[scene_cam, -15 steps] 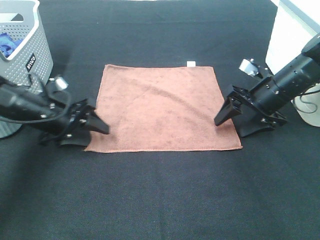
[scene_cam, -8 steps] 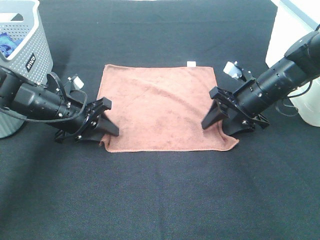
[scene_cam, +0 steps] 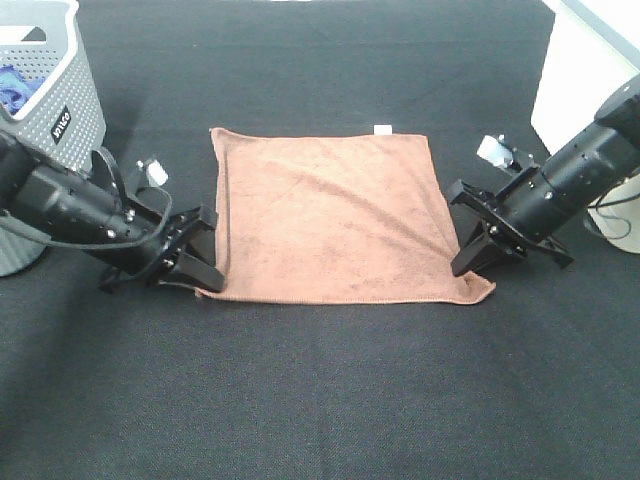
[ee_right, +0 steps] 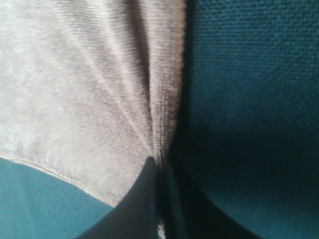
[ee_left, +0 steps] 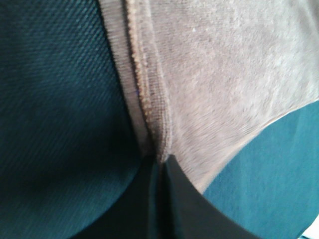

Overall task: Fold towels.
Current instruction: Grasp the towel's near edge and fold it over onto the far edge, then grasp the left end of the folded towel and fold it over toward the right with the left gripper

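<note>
A reddish-brown towel (scene_cam: 335, 215) lies flat on the black table, its small white tag (scene_cam: 381, 127) at the far edge. My left gripper (scene_cam: 207, 272) is shut on the towel's near left corner; in the left wrist view the cloth (ee_left: 209, 74) bunches into the closed fingertips (ee_left: 164, 172). My right gripper (scene_cam: 466, 262) is shut on the near right corner; in the right wrist view the cloth (ee_right: 84, 84) gathers in folds into the closed fingertips (ee_right: 149, 172). Both corners sit low at the table.
A grey perforated basket (scene_cam: 50, 110) stands at the far left with something blue inside. A white object (scene_cam: 580, 70) stands at the far right, behind the right arm. Black tabletop (scene_cam: 330, 390) runs in front of the towel.
Both grippers first moved inward, bunching the near corners, then pulled back outward and nearer. The towel's left edge has shifted right and the cloth is stretched flatter.
</note>
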{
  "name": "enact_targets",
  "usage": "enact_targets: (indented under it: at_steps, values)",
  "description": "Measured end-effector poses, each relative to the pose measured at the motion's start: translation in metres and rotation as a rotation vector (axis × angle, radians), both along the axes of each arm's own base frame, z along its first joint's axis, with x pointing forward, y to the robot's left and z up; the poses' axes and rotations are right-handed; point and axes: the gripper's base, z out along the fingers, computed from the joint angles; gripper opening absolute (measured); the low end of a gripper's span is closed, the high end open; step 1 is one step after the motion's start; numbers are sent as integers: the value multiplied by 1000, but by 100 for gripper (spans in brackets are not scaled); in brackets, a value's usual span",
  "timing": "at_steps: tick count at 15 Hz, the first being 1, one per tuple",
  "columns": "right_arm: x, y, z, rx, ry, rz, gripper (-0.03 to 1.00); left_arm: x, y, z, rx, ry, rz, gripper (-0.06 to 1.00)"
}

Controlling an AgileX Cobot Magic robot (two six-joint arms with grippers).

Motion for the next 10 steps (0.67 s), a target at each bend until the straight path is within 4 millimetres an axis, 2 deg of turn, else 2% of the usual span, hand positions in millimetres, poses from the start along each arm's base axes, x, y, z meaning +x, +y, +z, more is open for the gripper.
enact_targets:
  at_steps: [3,4,6,10]
  values:
    - [-7,3,16,27,10,32,0,-7,3,21,47,15,-57,0]
    - [-7,3,16,27,10,32,0,-7,3,21,47,15,-57,0]
    - [-23,3,27,35,24,38,0,-16,7,30,91,71,-89,0]
    - [-57,5,29,37,84,45,0,-47,13,34,105,136,-90,0]
